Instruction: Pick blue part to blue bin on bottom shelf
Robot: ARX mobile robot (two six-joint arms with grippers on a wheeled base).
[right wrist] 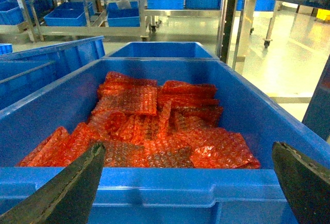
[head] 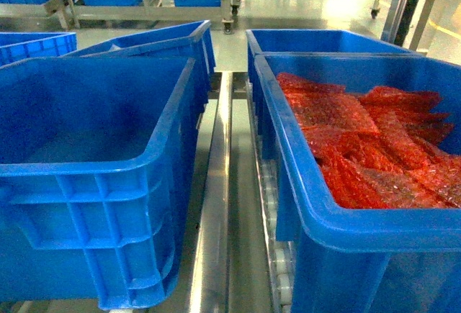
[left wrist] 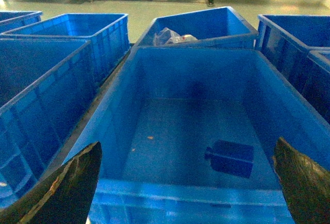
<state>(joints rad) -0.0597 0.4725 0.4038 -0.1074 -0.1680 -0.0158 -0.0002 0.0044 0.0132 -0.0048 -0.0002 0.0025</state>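
Head view: two large blue bins stand side by side on a steel rack with roller tracks (head: 272, 205); the left bin (head: 94, 176) looks bare inside, and the right bin (head: 360, 234) holds red bubble-wrap bags (head: 374, 147).

Left wrist view: the left hand (left wrist: 188, 183), spread wide and holding nothing, hangs over the left bin's near rim; the blue part (left wrist: 230, 158) lies on that bin's floor toward its near right corner.

Right wrist view: the right hand (right wrist: 188, 183), equally spread, hangs over the bag-filled bin's near rim.

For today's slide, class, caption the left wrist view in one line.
Open left claw poised over a blue bin holding one blue part on its floor.
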